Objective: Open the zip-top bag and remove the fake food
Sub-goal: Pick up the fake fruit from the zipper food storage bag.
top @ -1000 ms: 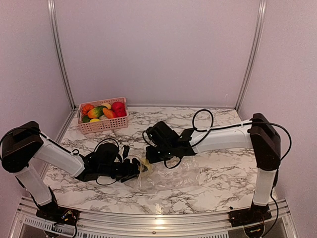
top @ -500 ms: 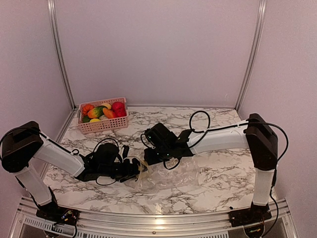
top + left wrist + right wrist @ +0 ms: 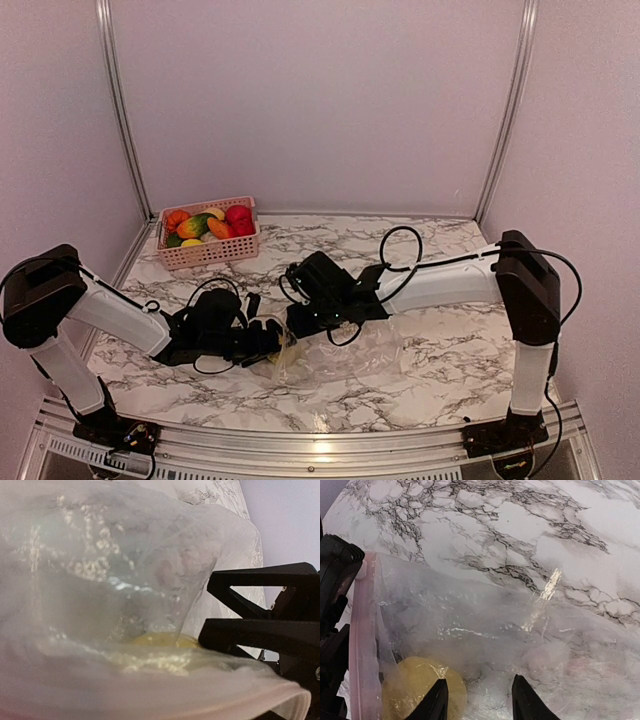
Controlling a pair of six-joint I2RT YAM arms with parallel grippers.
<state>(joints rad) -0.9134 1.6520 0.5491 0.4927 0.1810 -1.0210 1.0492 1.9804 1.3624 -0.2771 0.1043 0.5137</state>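
Bag: the clear crinkly zip-top bag (image 3: 345, 355) is lying near-centre on the marble table (image 3: 440, 300), its mouth facing left.
Left gripper (image 3: 268, 344): its jaws are standing wide at the mouth.
Right gripper (image 3: 479, 696): you are edging it left over the bag, jaws half-spread and gripping nothing.
Food: the round yellow toy piece (image 3: 422, 687) is sitting just inside the mouth, so you are closing on it.

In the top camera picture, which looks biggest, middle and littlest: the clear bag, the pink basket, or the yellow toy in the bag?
1. Zip-top bag and pink basket: the bag looks biggest, the basket middle.
2. Yellow fake food inside the bag: clearly the smallest.
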